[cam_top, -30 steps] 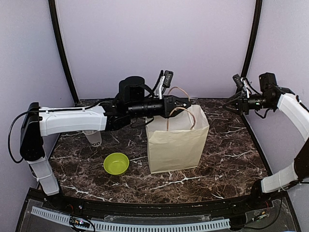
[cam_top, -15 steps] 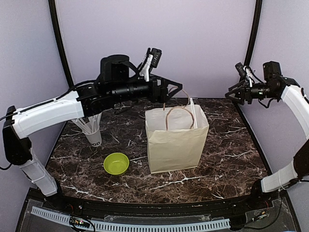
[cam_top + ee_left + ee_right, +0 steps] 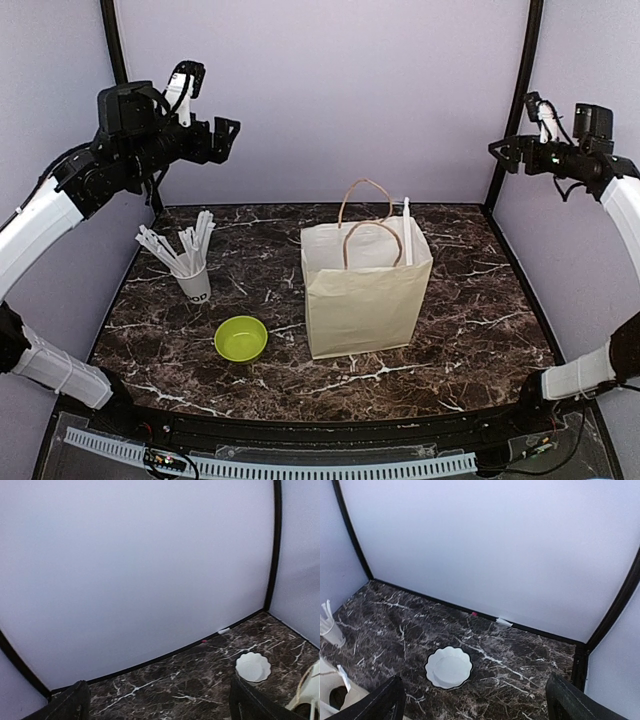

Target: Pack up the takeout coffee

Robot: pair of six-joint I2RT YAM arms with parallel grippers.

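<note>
top view, bag: tan paper bag with loop handles (image 3: 365, 295) stands upright mid-way across the dark marble tabletop (image 3: 470, 330); a white straw (image 3: 407, 230) pokes up from its right side.
top view, left of bag: white paper cup full of white straws (image 3: 195, 282); a lime-green round bowl (image 3: 240, 338) sits nearer the arm bases. Both are apart from the bag.
top view, arms: left gripper (image 3: 228, 138) is high at back-left and right gripper (image 3: 500, 152) high at back-right. Both are well above the table and touch nothing.
top view, coffee: the takeout coffee cups are not made out; the bag's inside is hidden from this angle.
left wrist, extra: white scalloped-rim plate (image 3: 253, 666) on the marble near the back wall, unseen from the top view; a sliver of the bag shows at the lower right edge.
left wrist, hand: the two dark fingers (image 3: 75, 702) sit at the bottom corners, spread wide with nothing between.
right wrist, extra: same plate mid-frame, straw cup at the left edge, bag mouth in the bottom-left corner.
right wrist, coffee: a dark patch shows inside the bag mouth; cannot tell if it is a lid.
right wrist, hand: the fingers (image 3: 390, 702) are wide apart and empty.
</note>
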